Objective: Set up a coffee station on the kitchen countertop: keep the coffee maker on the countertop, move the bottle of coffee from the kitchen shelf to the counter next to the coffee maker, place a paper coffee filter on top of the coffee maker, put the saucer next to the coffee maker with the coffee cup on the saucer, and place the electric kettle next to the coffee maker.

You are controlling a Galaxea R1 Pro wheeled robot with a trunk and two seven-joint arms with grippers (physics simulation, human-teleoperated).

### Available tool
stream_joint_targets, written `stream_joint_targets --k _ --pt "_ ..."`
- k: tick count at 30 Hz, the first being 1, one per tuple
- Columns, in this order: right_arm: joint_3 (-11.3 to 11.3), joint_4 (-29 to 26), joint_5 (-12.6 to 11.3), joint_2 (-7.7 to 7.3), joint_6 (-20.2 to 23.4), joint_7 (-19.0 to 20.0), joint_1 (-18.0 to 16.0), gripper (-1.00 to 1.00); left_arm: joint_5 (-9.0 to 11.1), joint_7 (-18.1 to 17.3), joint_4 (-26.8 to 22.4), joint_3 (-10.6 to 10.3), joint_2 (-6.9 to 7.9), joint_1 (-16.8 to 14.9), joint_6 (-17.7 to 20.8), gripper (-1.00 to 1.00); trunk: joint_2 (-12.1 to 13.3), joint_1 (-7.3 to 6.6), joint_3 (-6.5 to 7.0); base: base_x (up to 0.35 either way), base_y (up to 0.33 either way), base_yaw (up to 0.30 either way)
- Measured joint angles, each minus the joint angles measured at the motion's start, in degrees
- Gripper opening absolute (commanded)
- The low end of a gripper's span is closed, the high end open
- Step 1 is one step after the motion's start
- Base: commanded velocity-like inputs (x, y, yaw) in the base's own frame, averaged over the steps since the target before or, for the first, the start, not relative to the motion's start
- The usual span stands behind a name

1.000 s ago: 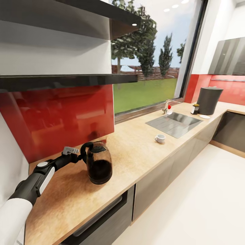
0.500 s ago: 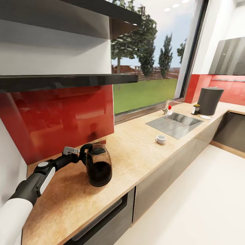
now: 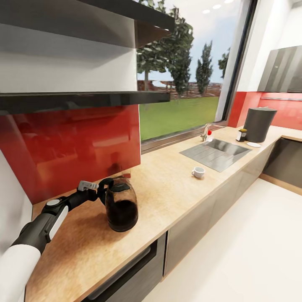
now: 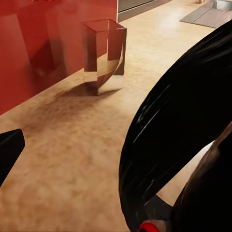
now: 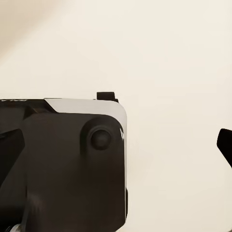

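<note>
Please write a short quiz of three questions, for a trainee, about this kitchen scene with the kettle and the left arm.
1. True or false: the kettle stands on the counter.
2. Which is nearer to the sink: A) the cup B) the kettle?
3. Fill in: the left gripper is at the kettle's ____.

Key:
1. True.
2. A. The cup stands just in front of the sink; the kettle is far along the counter, by the red backsplash.
3. Handle. Whether the fingers are closed on it cannot be told.
</note>
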Motion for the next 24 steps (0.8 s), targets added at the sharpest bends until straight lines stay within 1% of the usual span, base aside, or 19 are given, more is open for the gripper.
stream_joint_targets --k 21,23,24 --pt "0.0 0.09 0.0 -0.08 0.0 0.0 0.0 1.0 0.05 0.44 -0.27 0.21 -0.19 0.0 -0.16 1.0 0.0 0.0 0.0 0.004 0.0 0.0" --pt "0.0 0.09 0.0 -0.09 0.0 0.0 0.0 1.0 0.05 0.44 -0.22 0.2 -0.34 -0.04 -0.12 1.0 0.0 0.0 0.0 0.0 0.0 0.0" --pt "0.0 0.09 0.0 -0.09 0.0 0.0 0.0 1.0 -0.04 0.5 -0.16 0.23 -0.72 -0.07 -0.1 1.0 0.0 0.0 0.0 0.0 0.0 0.0"
